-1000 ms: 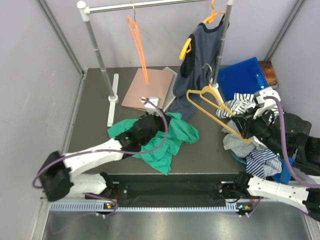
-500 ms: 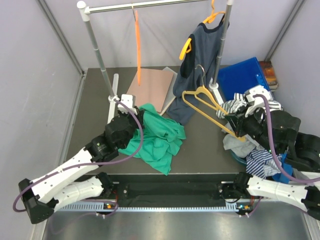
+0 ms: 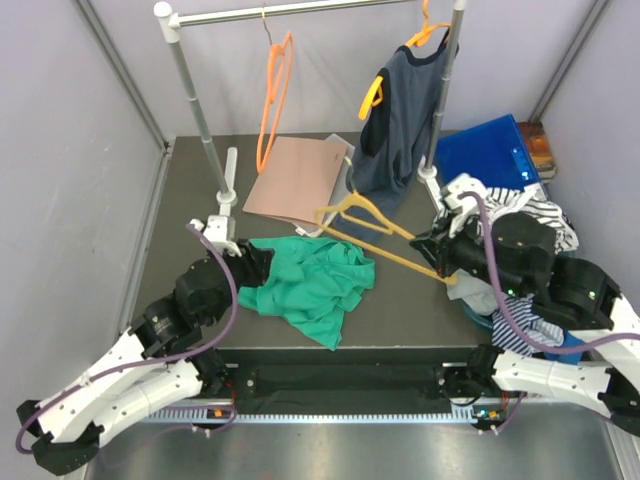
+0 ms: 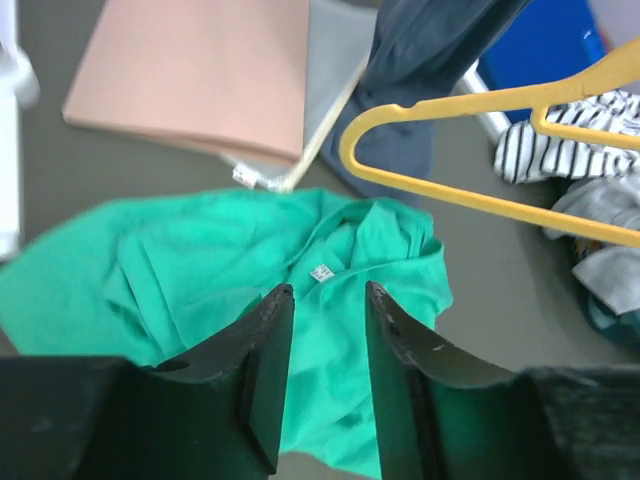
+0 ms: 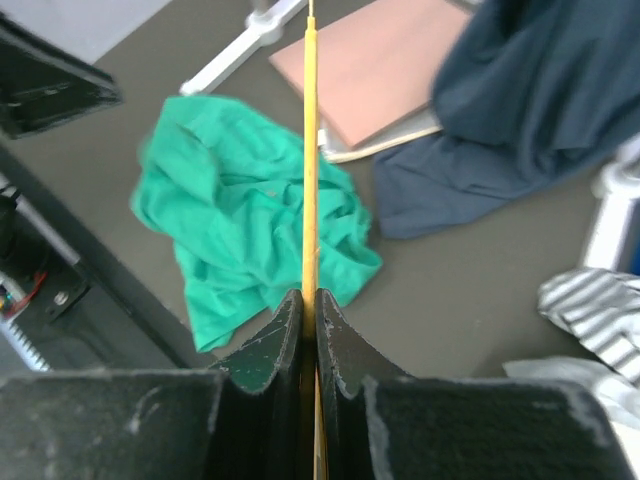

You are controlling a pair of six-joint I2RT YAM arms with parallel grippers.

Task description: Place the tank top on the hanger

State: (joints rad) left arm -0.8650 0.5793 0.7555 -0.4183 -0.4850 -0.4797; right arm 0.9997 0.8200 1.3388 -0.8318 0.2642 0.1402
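1. The left hand (image 4: 327, 290) hung at the 9 o'clock edge of the tank top (image 3: 310, 285), its fingers spread and nothing between them. Whether it touched the fabric could not be told.
2. The tank top lay crumpled on the worktop (image 3: 190, 215), near the front edge, with its neck label showing in the left wrist view.
3. The right hand (image 5: 309, 297) stood towards 3 o'clock from the tank top, its fingers pressed together on a thin bar of the hanger (image 5: 309, 150).
4. The hanger ran from that hand towards 10 o'clock. It was held above the worktop, with its far end over the tank top's 1 o'clock corner.
5. A pink board (image 3: 300, 180) lay flat at 12 o'clock from the tank top.
6. Striped clothes (image 3: 530, 320) were heaped at the worktop's 4 o'clock side, and a blue bin (image 3: 485, 150) stood at 2 o'clock.
7. Farthest back, a navy top (image 3: 395, 130) and an orange hanger (image 3: 270, 110) hung from the rail (image 3: 300, 12).
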